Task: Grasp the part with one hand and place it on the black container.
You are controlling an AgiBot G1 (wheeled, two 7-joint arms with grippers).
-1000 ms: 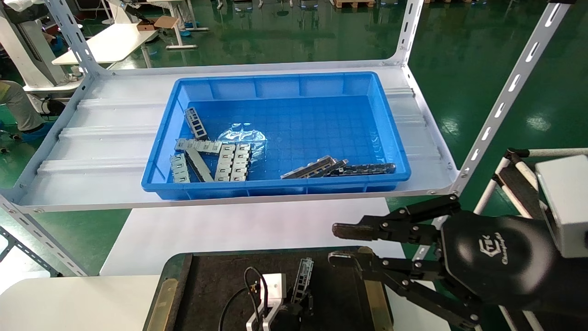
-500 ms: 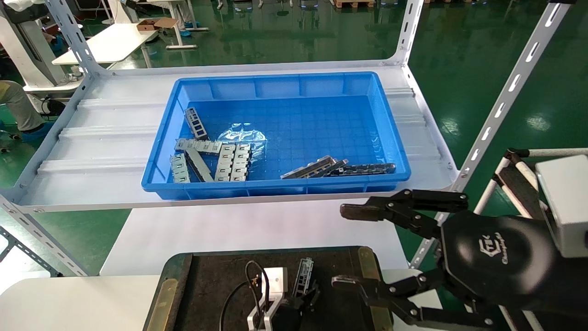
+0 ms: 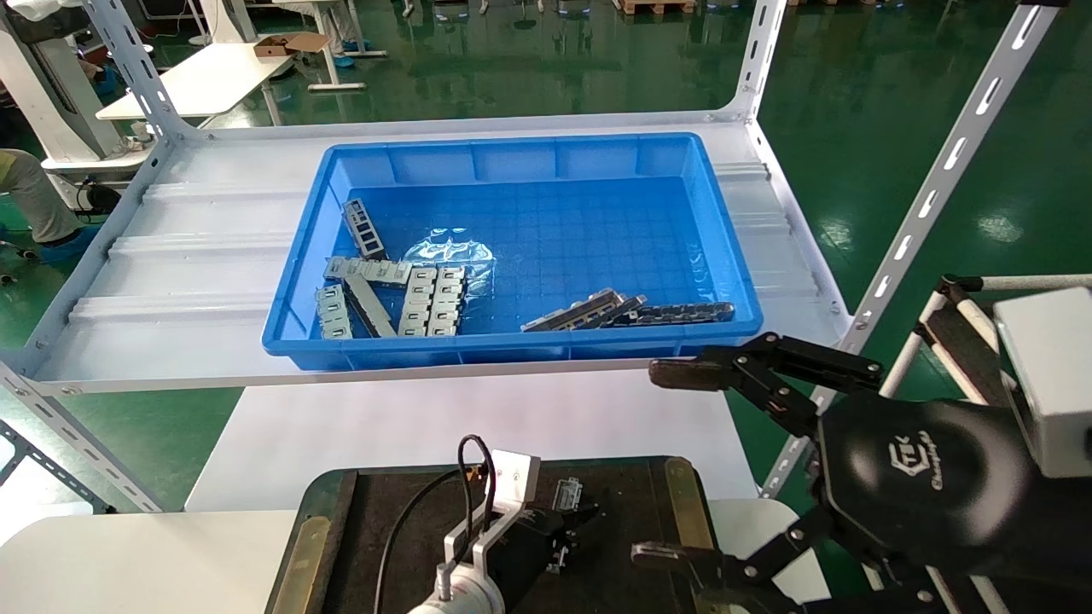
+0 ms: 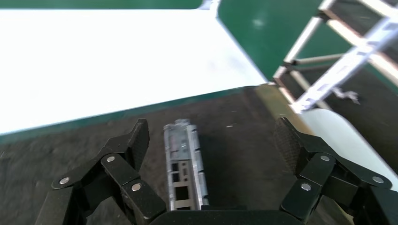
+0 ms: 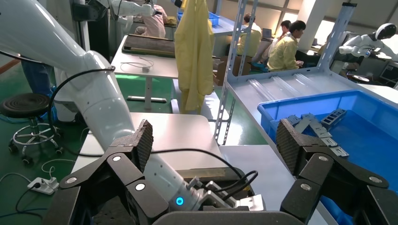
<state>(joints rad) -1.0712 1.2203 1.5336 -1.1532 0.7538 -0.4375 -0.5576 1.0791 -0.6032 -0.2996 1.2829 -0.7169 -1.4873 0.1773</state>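
L gripper (image 4: 211, 150) low over the black container (image 3: 409, 503), near edge of scene. Fingers (image 4: 136, 140) spread wide, one each side of the part (image 4: 184, 164), neither touching it. Part lies flat on the black surface betw. the fingers, lengthwise along the gripper's axis, cut-outs up. In head view the part (image 3: 566, 495) shows only as a small pale bit just right of the L gripper body; contact w/ tray looks full but view is poor, prob. resting free.

Step in hand, as judged: release. Part is on the container, grip let go. Placement done for this piece.

R gripper (image 3: 674, 465) at right, partly over the container's right brass strip, fingers (image 5: 141, 138) wide, holding nothing.

Blue bin (image 3: 512, 162) on far shelf, more plates and strips in its near half.

Next move calls for: lift L gripper straight up and clear w/o nudging the part, then reach far to the bin for another piece.
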